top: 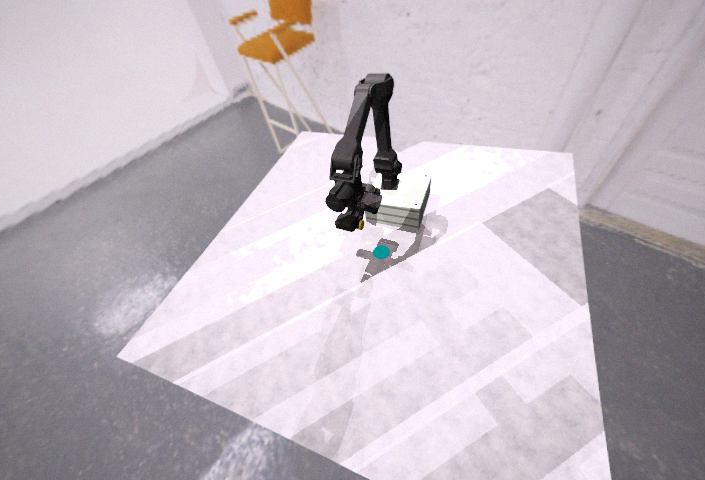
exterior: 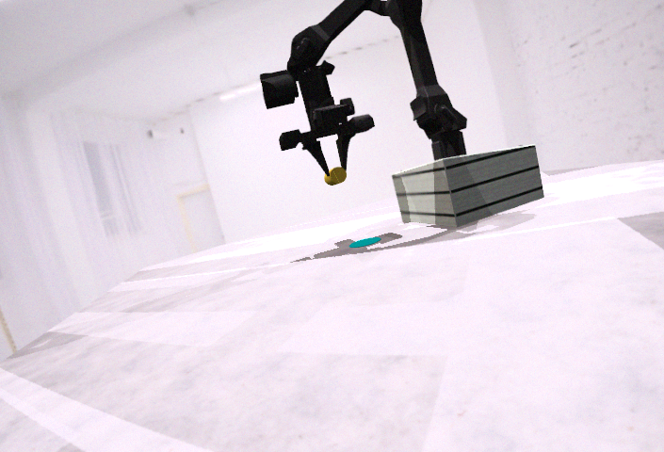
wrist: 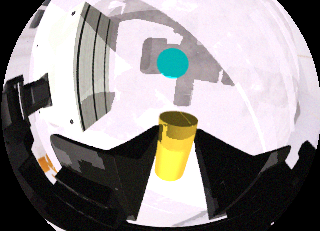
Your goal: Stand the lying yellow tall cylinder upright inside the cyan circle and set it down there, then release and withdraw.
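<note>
A yellow tall cylinder (top: 361,225) (exterior: 336,176) (wrist: 172,158) is held in the air, tilted far from upright, with one round end toward the exterior camera. My gripper (exterior: 335,173) (wrist: 176,131) is shut on it, one finger on each side. In the top view the fingers are mostly hidden by the gripper's body. The cyan circle (top: 380,252) (exterior: 364,242) (wrist: 172,63) lies flat on the table, with nothing standing on it. The cylinder hangs well above the table, up and to the left of the circle in the top and exterior views.
A pale box with dark stripes (top: 393,218) (exterior: 494,178) (wrist: 95,66) stands at the arm's base, right of the gripper in the top and exterior views and left in the wrist view. The arm's shadow falls on the white table (top: 285,362) around the circle. An orange chair (top: 276,45) stands behind.
</note>
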Motion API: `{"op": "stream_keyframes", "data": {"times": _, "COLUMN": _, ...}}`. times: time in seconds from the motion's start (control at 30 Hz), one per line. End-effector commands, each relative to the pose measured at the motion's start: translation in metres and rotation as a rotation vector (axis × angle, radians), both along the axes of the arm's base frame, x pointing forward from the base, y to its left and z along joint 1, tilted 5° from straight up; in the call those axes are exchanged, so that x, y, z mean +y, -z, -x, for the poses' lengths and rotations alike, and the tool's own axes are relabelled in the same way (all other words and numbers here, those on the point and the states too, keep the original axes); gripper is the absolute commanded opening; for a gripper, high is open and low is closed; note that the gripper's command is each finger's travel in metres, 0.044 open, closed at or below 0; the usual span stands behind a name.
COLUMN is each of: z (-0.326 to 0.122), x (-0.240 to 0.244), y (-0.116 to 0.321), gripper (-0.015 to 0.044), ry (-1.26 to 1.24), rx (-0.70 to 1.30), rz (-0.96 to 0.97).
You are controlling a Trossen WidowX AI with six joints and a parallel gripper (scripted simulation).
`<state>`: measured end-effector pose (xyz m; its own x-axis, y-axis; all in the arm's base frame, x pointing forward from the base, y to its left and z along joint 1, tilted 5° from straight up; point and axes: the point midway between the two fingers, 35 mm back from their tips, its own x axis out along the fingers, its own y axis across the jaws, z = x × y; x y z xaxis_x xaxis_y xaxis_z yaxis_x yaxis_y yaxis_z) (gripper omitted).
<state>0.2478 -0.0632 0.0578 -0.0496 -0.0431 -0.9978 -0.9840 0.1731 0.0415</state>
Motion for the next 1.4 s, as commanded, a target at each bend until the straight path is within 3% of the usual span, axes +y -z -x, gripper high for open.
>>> {"op": "stream_keyframes", "data": {"times": 0.0, "z": -0.004, "x": 0.013, "y": -0.002, "gripper": 0.0105, "ry": -0.005, "rx": -0.004, "rz": -0.005}}
{"op": "stream_keyframes", "data": {"times": 0.7, "z": -0.008, "x": 0.069, "y": -0.007, "gripper": 0.0105, "ry": -0.044, "rx": 0.0, "rz": -0.011}}
{"op": "stream_keyframes", "data": {"times": 1.37, "z": 0.0, "x": 0.067, "y": 0.001, "gripper": 0.0105, "ry": -0.082, "rx": 0.083, "rz": -0.113}}
